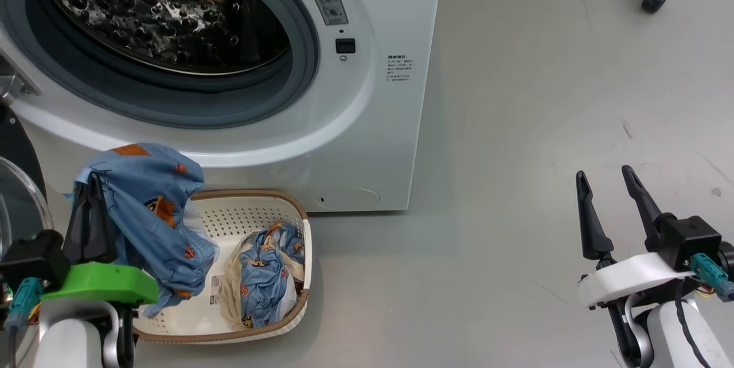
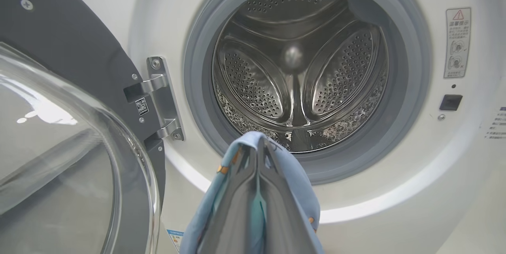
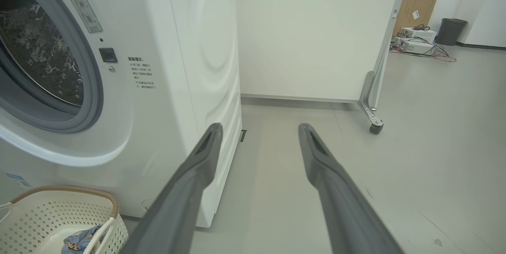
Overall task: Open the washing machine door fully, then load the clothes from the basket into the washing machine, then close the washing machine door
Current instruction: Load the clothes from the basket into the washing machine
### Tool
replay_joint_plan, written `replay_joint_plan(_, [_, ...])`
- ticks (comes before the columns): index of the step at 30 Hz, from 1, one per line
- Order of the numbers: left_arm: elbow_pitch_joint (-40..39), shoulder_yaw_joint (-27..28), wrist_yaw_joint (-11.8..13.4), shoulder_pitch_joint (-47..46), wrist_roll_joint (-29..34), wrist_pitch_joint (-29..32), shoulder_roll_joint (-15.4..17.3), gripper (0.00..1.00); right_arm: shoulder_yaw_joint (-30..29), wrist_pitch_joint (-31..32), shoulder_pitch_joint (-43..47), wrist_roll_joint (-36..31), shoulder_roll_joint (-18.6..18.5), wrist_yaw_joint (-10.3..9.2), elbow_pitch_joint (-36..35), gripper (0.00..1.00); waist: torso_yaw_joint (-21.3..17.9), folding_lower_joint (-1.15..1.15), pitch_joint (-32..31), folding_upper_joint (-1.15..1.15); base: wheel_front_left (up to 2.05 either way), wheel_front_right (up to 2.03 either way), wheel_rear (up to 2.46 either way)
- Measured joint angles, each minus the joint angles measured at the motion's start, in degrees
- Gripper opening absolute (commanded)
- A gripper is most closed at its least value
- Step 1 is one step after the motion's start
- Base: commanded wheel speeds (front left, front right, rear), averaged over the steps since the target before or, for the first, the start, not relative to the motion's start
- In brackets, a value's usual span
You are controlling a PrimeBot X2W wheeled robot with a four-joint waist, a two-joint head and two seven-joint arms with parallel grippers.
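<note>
Before the drum (image 2: 300, 68), left tool (image 1: 92, 181) tight on clothes (image 1: 155, 207), right tool (image 1: 603, 172) agape, seemingly empty.

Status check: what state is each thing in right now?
Door: open.
Drum: empty.
Left gripper: shut on a hanging cloth.
Right gripper: open, empty.
Basket: on the floor, one bundle inside.
</note>
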Motion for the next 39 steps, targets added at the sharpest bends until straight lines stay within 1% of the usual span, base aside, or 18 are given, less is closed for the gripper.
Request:
replay_joint_plan(9, [-1.0, 0.6, 0.0, 4.7, 0.1, 0.0, 0.0, 0.0, 0.7, 0.0, 2.5, 0.4, 0.4, 0.0, 0.4, 1.0, -1.5, 0.0, -3.9, 0.0, 0.0, 0.0, 0.0])
replay_joint_plan(18, [-2.3, 0.1, -0.1, 5.7, 0.4, 0.0, -0.1, 0.0, 0.2, 0.0, 3.9, 0.4, 0.4, 0.0, -0.2, 1.0, -2.7, 0.0, -4.8, 0.0, 0.0, 0.0, 0.0])
replay_joint_plan(29, [-3.9, -0.5, -0.1, 6.3, 0.4, 0.0, -0.2, 0.0, 0.1, 0.0, 4.4, 0.4, 0.5, 0.0, -1.7, 1.0, -2.6, 0.0, -3.1, 0.0, 0.0, 0.0, 0.0])
replay_joint_plan(39, [-4.4, -1.9, -0.3, 5.8, 0.4, 0.0, -0.3, 0.0, 0.1, 0.0, 4.3, 0.4, 0.5, 0.0, -2.8, 1.0, -2.4, 0.0, 0.3, 0.0, 0.0, 0.0, 0.0])
